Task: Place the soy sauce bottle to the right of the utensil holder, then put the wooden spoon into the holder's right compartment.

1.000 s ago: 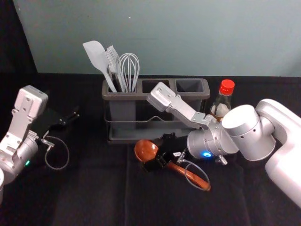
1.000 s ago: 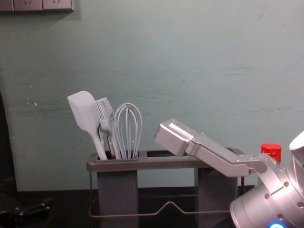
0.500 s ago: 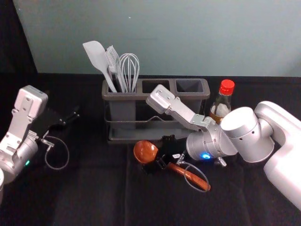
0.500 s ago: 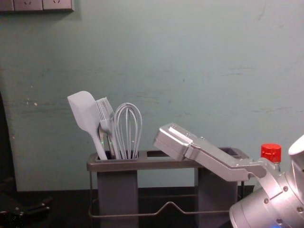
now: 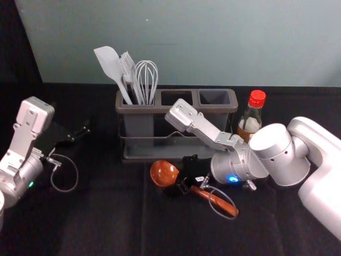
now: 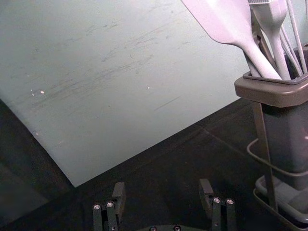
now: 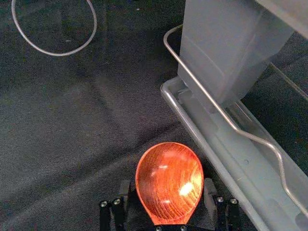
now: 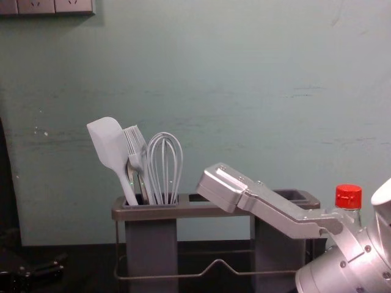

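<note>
Your right gripper (image 5: 180, 175), spread, straddles the spoon (image 5: 164, 173); your left gripper (image 5: 81, 133), spread, idles left of the holder (image 5: 154, 108). Bottle (image 5: 249, 124) label: illegible.

Okay, the wooden spoon (image 7: 169, 185) between the right gripper (image 5: 179, 175)'s parted jaws is seriously glossy, visible grain and bright highlights in the bowl. Cloth (image 7: 72, 125) under those jaws looks matt, kinda creased, with a slightly rough weave. Just beside the jaws, the utensil holder (image 5: 139, 109)'s tray (image 7: 226, 154) looks like smooth plastic with a soft sheen, and its rail (image 7: 260, 140) like satiny metal. Well apart from the jaws, the bottle (image 5: 251, 120) looks like shiny glass, with a smooth, plastic-looking cap (image 5: 257, 98).
</note>
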Tool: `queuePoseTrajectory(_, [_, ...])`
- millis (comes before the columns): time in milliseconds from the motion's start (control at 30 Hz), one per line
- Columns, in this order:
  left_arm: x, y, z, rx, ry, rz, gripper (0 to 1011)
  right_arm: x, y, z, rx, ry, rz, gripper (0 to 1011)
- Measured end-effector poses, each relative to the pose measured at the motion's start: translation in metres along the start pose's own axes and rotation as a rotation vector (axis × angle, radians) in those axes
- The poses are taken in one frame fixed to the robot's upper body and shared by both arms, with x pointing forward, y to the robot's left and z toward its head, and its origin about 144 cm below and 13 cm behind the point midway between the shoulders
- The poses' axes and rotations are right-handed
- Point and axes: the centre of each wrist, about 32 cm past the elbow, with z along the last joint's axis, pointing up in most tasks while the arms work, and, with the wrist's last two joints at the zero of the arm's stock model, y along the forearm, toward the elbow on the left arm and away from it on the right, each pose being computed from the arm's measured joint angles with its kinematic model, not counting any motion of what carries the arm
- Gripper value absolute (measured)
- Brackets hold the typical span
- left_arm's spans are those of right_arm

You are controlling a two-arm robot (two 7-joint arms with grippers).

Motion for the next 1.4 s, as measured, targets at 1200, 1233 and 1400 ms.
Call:
queuePoseTrajectory(1200, [0.000, 0.000, 0.000, 0.000, 0.000, 0.000, 1005, -0.022, -0.099, -0.008, 0.296, 0.014, -0.061, 814])
queuePoseTrajectory(1233, [0.000, 0.000, 0.000, 0.000, 0.000, 0.000, 1005, -0.022, -0.105, -0.009, 0.318, 0.017, -0.071, 814])
queuePoseTrajectory(1400, [0.000, 0.000, 0.000, 0.000, 0.000, 0.000, 1005, -0.024, -0.120, -0.013, 0.372, 0.022, -0.100, 814])
